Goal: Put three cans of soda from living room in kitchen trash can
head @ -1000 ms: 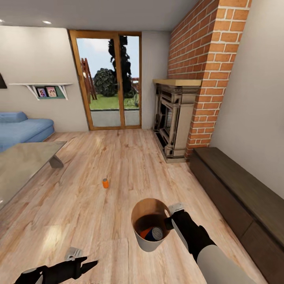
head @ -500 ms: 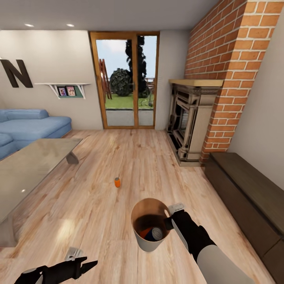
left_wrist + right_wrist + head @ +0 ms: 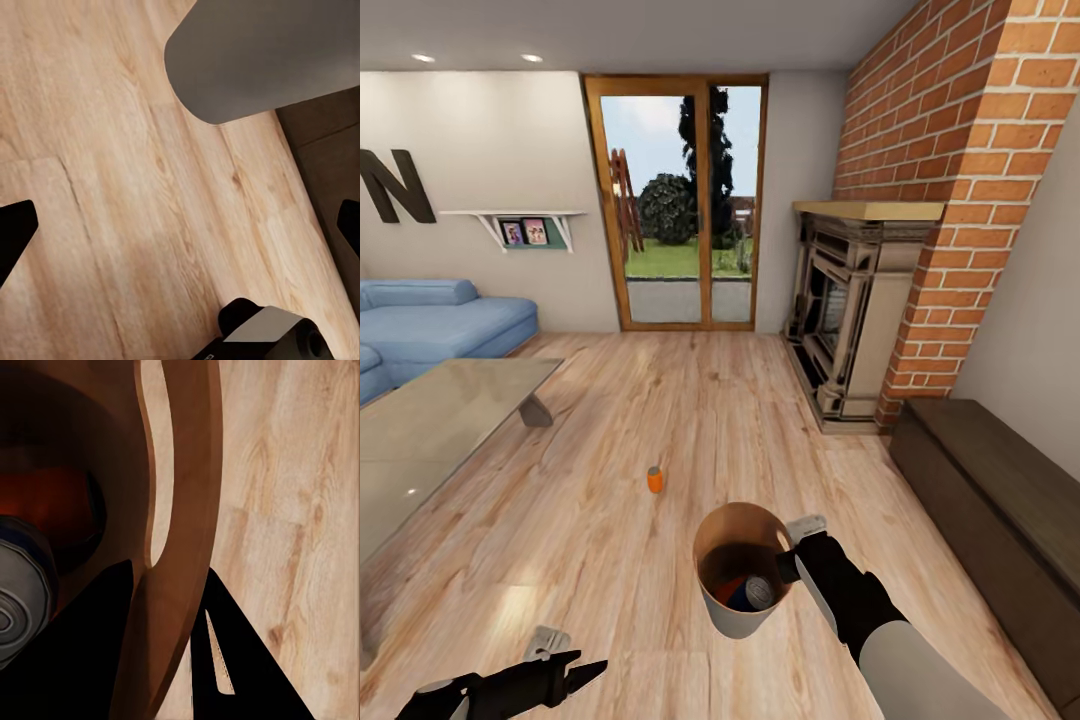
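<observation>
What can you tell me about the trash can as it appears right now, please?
The trash can is a small round tapered bin, pale grey outside and tan-brown inside, wider at the rim. It stands upright and open in the head view, above the light wood plank floor. The right gripper clamps its rim, one finger inside the wall and one outside. Inside lie an orange can and a dark blue can with a silver top. Its base is held clear of the floor.

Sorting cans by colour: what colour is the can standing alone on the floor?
Orange with a silver top; the can shows best in the head view.
</observation>
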Robot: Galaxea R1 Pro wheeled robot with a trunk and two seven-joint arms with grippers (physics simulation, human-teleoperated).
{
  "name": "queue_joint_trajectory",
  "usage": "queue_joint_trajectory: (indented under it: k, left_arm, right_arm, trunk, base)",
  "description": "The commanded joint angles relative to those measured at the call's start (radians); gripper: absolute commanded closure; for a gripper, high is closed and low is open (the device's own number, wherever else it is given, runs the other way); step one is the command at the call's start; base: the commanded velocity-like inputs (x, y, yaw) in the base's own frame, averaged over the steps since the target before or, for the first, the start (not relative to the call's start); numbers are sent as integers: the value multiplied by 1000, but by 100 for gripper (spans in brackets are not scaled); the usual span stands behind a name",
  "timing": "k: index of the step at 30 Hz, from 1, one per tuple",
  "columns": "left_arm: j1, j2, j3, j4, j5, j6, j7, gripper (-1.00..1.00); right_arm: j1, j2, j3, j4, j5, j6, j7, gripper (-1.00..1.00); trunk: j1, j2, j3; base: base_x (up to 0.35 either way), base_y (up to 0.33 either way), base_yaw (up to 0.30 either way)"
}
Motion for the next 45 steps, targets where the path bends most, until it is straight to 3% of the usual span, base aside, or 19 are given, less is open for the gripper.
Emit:
queue_joint_trajectory:
  k: [1, 45]
  left_arm:
    - [0, 0, 0, 0, 0, 0, 0, -100]
    - [0, 0, 5, 0, 0, 0, -2, -100]
  right_arm:
    - [-1, 0, 0, -1, -8, -1, 1, 100]
    - [-1, 0, 0, -1, -8, -1, 1, 100]
  trunk:
    - [0, 0, 0]
    - [0, 0, 0]
  base:
    - [347, 0, 0]
    - [347, 0, 0]
